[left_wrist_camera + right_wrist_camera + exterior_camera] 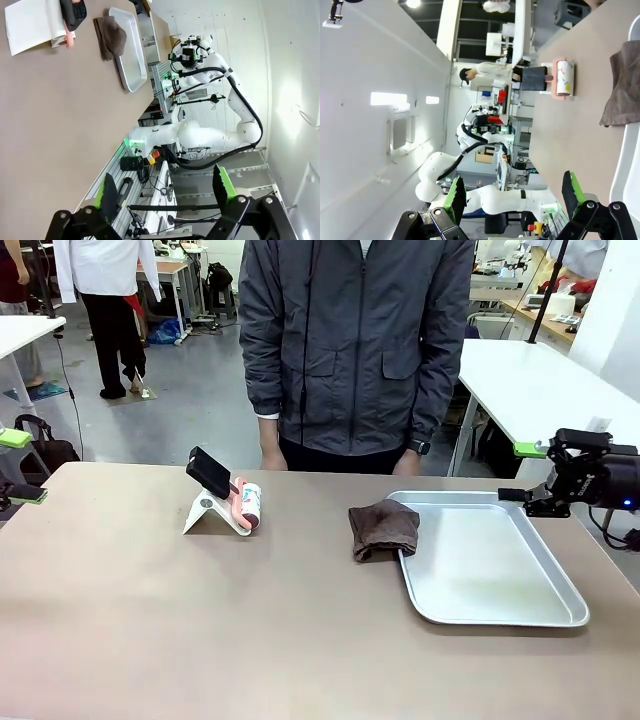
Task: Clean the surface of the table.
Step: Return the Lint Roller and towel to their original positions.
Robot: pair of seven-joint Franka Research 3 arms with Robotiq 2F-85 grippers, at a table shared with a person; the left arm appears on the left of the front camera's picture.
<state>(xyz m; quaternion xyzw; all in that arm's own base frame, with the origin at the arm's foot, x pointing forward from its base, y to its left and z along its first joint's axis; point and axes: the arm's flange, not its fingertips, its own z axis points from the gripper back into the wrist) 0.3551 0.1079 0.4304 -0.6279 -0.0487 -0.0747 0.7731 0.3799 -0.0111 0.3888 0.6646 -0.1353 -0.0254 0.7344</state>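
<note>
Left gripper [167,195] and right gripper [515,197]: jaws spread wide, empty, off the edges at 9 and 3 o'clock. Taupe table [200,630] between; brown cloth [384,528] on silver tray [500,615] rim; lint roller [249,506] at 11.

1. The left gripper [167,192] is black, with bright green pads [222,184] on its two fingers and round screw joints on the finger links.
2. The right gripper [512,195] has the same black links and green pads.
3. The right arm [215,70] is glossy white with rounded segments, a black cable running along it and a green light at its base.
4. The person [355,340] wears a dark grey zipped jacket with chest pockets and a dark wristwatch [418,447].
</note>
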